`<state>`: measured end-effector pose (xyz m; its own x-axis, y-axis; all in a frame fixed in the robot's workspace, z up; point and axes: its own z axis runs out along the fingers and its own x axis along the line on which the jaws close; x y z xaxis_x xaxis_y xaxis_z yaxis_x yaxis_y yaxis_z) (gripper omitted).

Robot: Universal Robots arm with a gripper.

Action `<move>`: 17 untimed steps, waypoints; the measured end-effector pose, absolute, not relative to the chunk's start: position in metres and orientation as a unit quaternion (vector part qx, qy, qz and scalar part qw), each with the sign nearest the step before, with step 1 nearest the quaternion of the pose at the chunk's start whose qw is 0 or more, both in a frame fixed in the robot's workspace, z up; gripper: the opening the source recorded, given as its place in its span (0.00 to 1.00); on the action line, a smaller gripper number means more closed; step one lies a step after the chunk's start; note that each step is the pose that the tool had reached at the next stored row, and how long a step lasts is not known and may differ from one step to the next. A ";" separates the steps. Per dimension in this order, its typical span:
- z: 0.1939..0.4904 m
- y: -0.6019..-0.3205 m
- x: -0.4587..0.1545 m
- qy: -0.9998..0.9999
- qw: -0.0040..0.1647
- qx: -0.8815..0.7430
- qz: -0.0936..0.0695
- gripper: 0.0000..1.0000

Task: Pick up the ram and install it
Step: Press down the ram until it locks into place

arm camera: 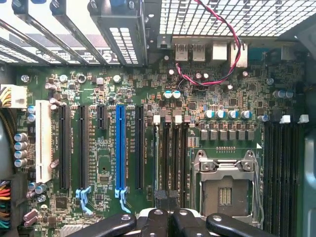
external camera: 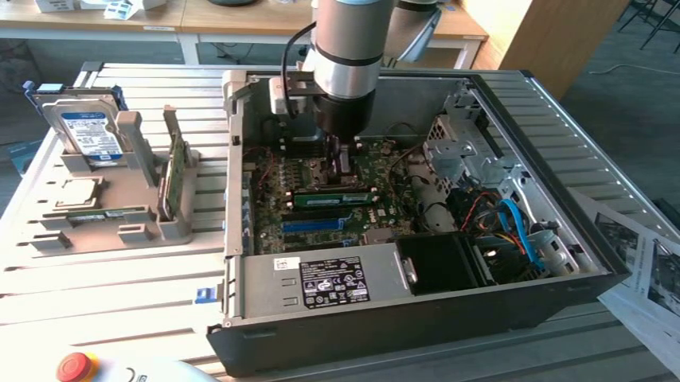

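The ram, a long green stick with a white label, stands on edge in a slot of the motherboard inside the open computer case. My gripper hangs straight down just above and behind its middle. Whether it touches the stick cannot be told. In the wrist view the gripper is shut, its black fingers meeting with nothing visible between them. It sits at the end of the narrow black memory slots, between the blue card slot and the processor socket.
On the exterior view's left a grey holder carries a hard drive and an upright green card. The power supply and blue cables crowd the case's front. Papers lie on the right, with a red button at the front.
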<state>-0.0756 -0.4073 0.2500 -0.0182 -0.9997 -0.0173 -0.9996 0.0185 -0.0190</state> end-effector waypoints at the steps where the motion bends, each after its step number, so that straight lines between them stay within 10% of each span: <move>1: 0.250 -0.407 -0.076 0.714 0.013 -0.701 -0.001 0.10; 17: 0.244 -0.408 -0.079 0.713 0.013 -0.701 -0.001 0.10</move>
<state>-0.0789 -0.4076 0.2443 -0.0181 -0.9997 -0.0172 -0.9996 0.0184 -0.0190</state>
